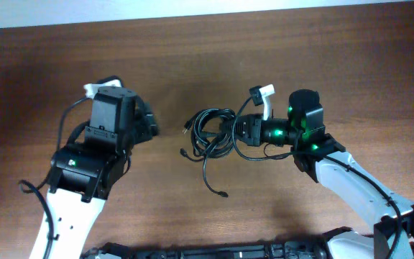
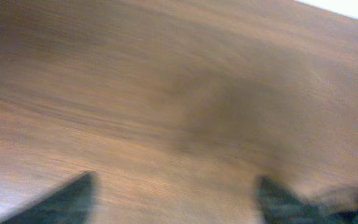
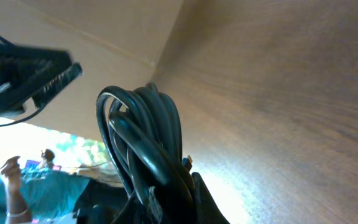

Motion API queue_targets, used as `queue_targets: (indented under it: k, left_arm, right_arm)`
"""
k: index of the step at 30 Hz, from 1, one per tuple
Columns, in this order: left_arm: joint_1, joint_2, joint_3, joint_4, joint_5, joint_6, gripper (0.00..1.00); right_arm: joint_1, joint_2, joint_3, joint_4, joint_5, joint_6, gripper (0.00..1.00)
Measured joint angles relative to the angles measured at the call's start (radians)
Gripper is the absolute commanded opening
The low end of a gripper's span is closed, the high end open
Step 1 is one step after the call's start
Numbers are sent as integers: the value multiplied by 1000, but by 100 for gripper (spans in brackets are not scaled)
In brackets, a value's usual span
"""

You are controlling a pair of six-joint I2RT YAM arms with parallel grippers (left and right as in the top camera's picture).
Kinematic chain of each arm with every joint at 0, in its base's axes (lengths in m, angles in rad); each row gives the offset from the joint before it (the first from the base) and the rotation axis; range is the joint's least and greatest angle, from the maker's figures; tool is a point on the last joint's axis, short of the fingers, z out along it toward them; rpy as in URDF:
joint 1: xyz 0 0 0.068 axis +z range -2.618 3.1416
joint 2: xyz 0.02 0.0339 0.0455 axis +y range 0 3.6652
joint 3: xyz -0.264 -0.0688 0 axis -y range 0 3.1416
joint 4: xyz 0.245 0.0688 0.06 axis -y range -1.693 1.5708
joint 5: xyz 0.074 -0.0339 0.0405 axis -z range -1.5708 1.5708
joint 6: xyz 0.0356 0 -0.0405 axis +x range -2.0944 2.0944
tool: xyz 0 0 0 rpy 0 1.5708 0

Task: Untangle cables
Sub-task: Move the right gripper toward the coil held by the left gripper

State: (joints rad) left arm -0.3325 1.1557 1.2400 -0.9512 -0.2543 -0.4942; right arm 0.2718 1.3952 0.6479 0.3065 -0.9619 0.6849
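One cables [image 1: 210, 134] coil, tail toward robot; right hand [image 1: 238, 132] pinching it; left hand [image 1: 150, 124] spread.

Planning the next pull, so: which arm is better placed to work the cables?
Right: the right pincer holds the cable tangle; the left pincer hangs open over the table, apart from it.

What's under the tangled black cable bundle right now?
Only brown wooden table shows through the loops of the tangled black cable bundle. Its right edge is covered by the right hand, so what lies beneath there is hidden.
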Motion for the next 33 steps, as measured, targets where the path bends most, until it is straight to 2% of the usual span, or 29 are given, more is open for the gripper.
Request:
queue_targets:
  k: [1,2,3,5,6,7,9,10,11,12,13,18,21,22,25,27,30,32,33]
  left_arm:
    - [0,0,0,-6,158,52,99]
    - [0,0,0,-14,240,73,99]
    - [0,0,-2,-28,357,96,95]
    - [0,0,-40,-23,467,108,92]
    - [0,8,-82,-10,507,105,84]
    - [0,20,-114,29,544,101,79]
    - [0,60,-151,144,629,90,78]
    - [0,78,-154,189,640,89,72]
    - [0,113,-154,228,647,86,57]
    - [0,156,-156,237,649,83,38]
    - [-10,205,-156,238,665,75,1]
    - [-27,292,-156,242,703,75,0]
    - [-24,289,-156,246,702,82,0]
    - [-11,270,-161,246,689,90,0]
    - [48,144,-164,209,616,129,0]
    - [66,83,-164,156,565,137,0]
    - [66,73,-164,150,544,137,0]
    - [66,73,-164,150,541,137,0]
    - [66,73,-164,148,541,137,0]
  right_arm:
    - [0,0,-1,15,22,0,5]
    - [0,0,-1,29,29,0,5]
    - [0,0,-1,45,34,10,5]
    - [0,0,-1,46,37,41,5]
    - [0,0,-1,46,37,50,5]
    - [0,0,-1,46,37,53,5]
    - [0,0,-1,45,37,61,5]
    - [7,0,-1,46,37,65,5]
    - [25,0,-1,46,41,67,4]
    - [58,0,-1,47,42,68,4]
    - [76,1,-2,47,60,71,5]
    - [82,12,-11,52,75,68,15]
    - [84,12,-11,61,101,64,56]
    - [86,10,-11,63,153,55,63]
    - [57,6,-10,71,199,-17,72]
    - [-52,6,-10,67,235,-50,73]
    - [-246,6,-10,64,212,-124,74]
    - [-288,6,10,61,201,-138,74]
    - [-290,6,31,57,201,-140,79]
